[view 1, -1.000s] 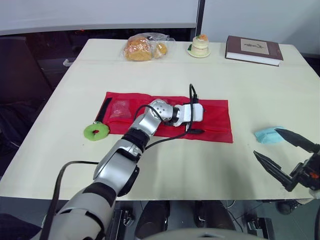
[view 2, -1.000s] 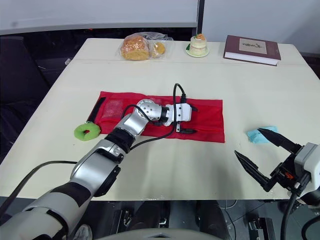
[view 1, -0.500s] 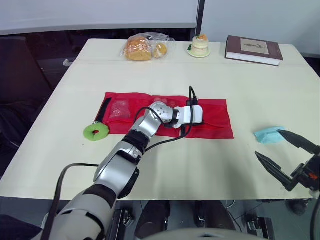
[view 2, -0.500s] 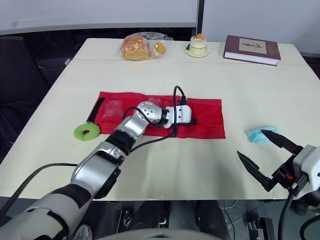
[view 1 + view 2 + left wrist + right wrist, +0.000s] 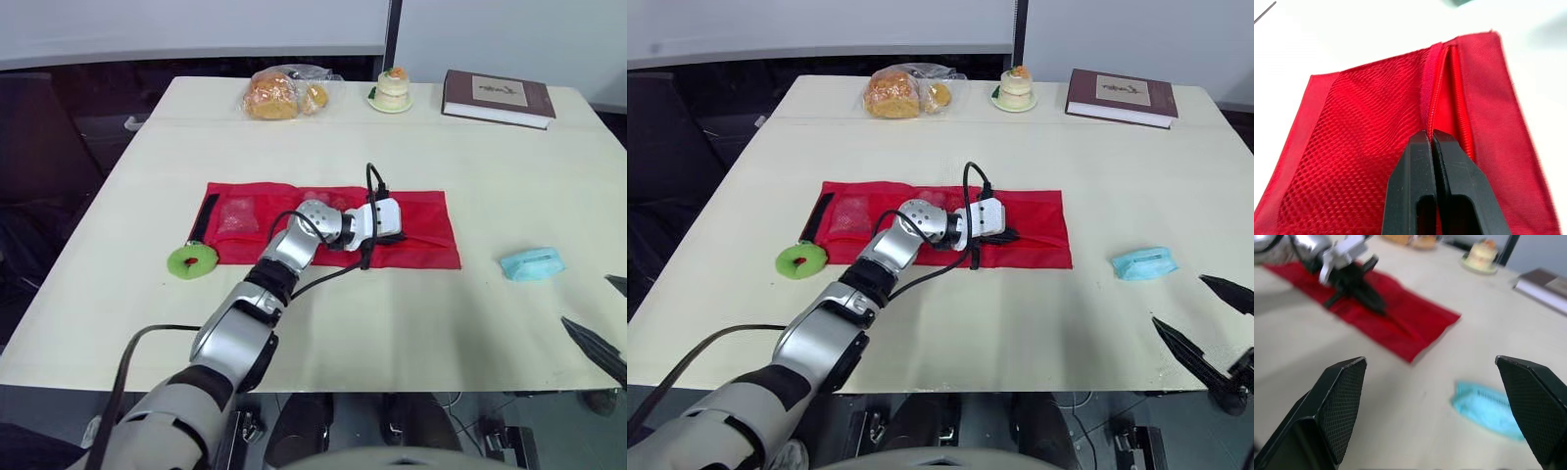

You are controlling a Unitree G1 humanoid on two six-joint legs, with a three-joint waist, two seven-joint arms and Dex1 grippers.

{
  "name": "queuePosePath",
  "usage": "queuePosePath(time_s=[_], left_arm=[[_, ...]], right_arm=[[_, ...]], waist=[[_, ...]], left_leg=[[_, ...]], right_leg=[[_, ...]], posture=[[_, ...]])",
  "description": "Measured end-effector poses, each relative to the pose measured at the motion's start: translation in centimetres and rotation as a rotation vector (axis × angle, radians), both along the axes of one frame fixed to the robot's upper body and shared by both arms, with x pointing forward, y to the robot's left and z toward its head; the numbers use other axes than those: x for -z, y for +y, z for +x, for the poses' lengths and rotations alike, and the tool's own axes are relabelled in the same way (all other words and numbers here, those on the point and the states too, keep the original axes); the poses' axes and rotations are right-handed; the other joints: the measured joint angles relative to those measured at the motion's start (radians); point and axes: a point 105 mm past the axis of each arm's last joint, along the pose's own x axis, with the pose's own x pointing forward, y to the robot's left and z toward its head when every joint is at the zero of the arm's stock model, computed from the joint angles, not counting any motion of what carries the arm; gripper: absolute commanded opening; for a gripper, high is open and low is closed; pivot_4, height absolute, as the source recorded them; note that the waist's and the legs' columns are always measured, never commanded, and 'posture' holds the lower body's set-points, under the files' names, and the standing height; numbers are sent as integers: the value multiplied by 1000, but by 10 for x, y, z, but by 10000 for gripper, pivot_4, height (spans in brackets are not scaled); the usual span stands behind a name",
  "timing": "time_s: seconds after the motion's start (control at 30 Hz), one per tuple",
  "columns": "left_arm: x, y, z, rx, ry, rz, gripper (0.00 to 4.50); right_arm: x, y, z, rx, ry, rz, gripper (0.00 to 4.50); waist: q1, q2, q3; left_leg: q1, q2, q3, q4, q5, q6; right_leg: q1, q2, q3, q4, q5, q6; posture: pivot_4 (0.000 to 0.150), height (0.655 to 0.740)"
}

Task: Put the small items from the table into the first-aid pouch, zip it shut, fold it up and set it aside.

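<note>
— What is seen nearest, and what has been changed?

— The right gripper point(image 5: 1205, 323) is seen at the near right edge of the table point(image 5: 392, 333), its two fingers spread wide with nothing between them. It has been moved out to the robot's right within the last second, and part of it is now cut off by the frame. Just beyond it, the pale blue face mask point(image 5: 532, 264) has been left untouched on the bare table, well apart from the pouch.

— And the pouch?

— The red first-aid pouch point(image 5: 426, 230) is laid flat across the middle of the table. The left gripper point(image 5: 1429, 138) is pinched tight on its zip line and has been kept at almost the same spot, right of the pouch's middle. The pouch's near right corner appears to have been shifted slightly.

— What is meant for the task?

— A pull on the zip is judged to be intended. The mask and the green ring point(image 5: 192, 261) just beside the pouch's left end are still outside, so packing is not finished.

— What cannot be made out?

— The slider is hidden under the fingertips, and ahead of them the zip is seen gaping. What lies behind the mesh cannot be identified. At the far edge a bag of bread rolls point(image 5: 279, 93), a small cake point(image 5: 392, 88) and a book point(image 5: 498, 96) are left alone.
</note>
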Motion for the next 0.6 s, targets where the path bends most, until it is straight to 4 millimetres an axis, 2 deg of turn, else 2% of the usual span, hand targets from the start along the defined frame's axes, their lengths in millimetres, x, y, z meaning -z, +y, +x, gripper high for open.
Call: queuePosePath(time_s=[0.17, 0.27, 0.37, 0.47, 0.6], left_arm=[[1, 0, 0, -10, 20, -10, 513], [1, 1, 1, -23, 34, -19, 513], [1, -1, 0, -23, 38, -23, 513], [0, -2, 0, -23, 37, -26, 513], [-1, -2, 1, -29, 36, -30, 513]], right_arm=[[-19, -23, -9, -1, 8, -65, 45000], [-21, -29, -2, -7, 6, -68, 45000], [-15, -40, 17, 18, 25, -114, 45000], [0, -44, 44, -11, 79, -152, 45000], [14, -49, 67, -35, 124, -200, 45000]], waist=[[1, 0, 0], [-1, 0, 0], [-2, 0, 0], [-2, 0, 1], [-2, 0, 1]], left_leg=[[0, 0, 0, 0, 0, 0], [0, 0, 0, 0, 0, 0], [0, 0, 1, 0, 0, 0], [0, 0, 1, 0, 0, 0], [0, -1, 1, 0, 0, 0]], right_leg=[[0, 0, 0, 0, 0, 0], [0, 0, 0, 0, 0, 0], [0, 0, 1, 0, 0, 0], [0, 0, 0, 0, 2, -3], [0, 0, 1, 0, 2, -3]], posture=[[1500, 7289], [1500, 7289], [1500, 7289], [1500, 7289], [1500, 7289]])
